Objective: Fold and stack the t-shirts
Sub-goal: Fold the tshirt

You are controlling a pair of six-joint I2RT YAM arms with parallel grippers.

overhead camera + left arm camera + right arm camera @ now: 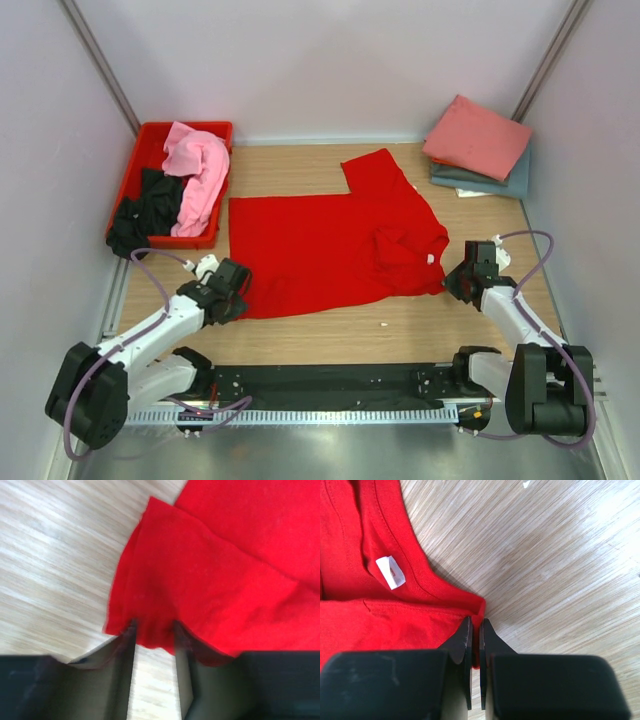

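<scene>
Red shirt (330, 245): lies spread flat at the centre of the table (400, 335), one sleeve pointing to the upper middle.
Right fingers (475, 630): clenched on the shirt edge near the collar, lower right of the cloth.
Left fingers (154, 632): apart around the lower left hem, cloth between them; firm grasp, I cannot tell.
Step in hand: take both corners for a fold; I think the left should pinch fully before lifting, both rising evenly.
Stack (478, 148): folded shirts, upper right.
Crate (150, 140): upper left, pink and black shirts inside.
Surface: pale wood, smooth.
Room: plain white walls.
</scene>
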